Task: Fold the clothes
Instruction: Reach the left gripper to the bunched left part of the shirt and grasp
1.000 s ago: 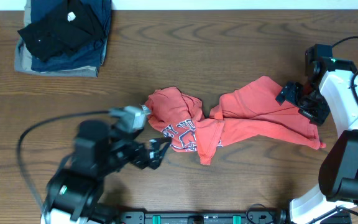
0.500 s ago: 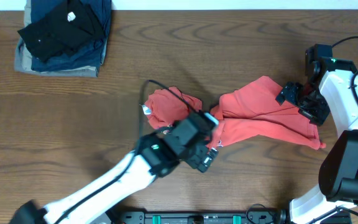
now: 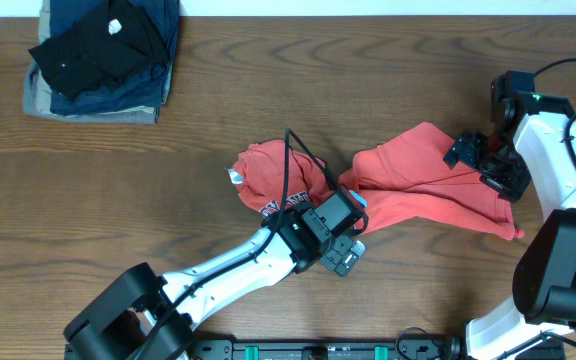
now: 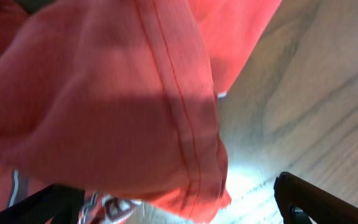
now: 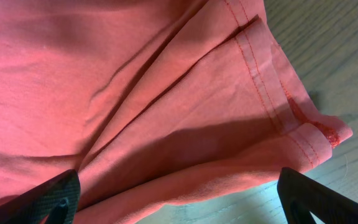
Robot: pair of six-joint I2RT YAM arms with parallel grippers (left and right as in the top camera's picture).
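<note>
While the stack of folded garments (image 3: 103, 60) sits at the far-left top corner of the wooden table (image 3: 388, 70), well apart from the work, the orange-red T-shirt (image 3: 423, 175) lies crumpled and twisted across the middle, its lettered front bunched toward the left. The left gripper (image 3: 346, 252) hovers at the shirt's near edge by the twist, jaws wide apart and holding nothing; its wrist view shows a stitched fold (image 4: 185, 124) hanging between the fingers. At the right end, the right gripper (image 3: 483, 165) is over the shirt's hem (image 5: 260, 81), jaws likewise spread, with nothing clamped.

The likely trouble is at the left. Closing on that bunched cloth could pinch several layers at once, so a pull would drag the whole knot instead of opening it. On the right, a shallow bite might slip off the hem. Uneven pulling could tighten the twist.

No bin, basket or tray shows; the folded stack rests directly on the wood.
</note>
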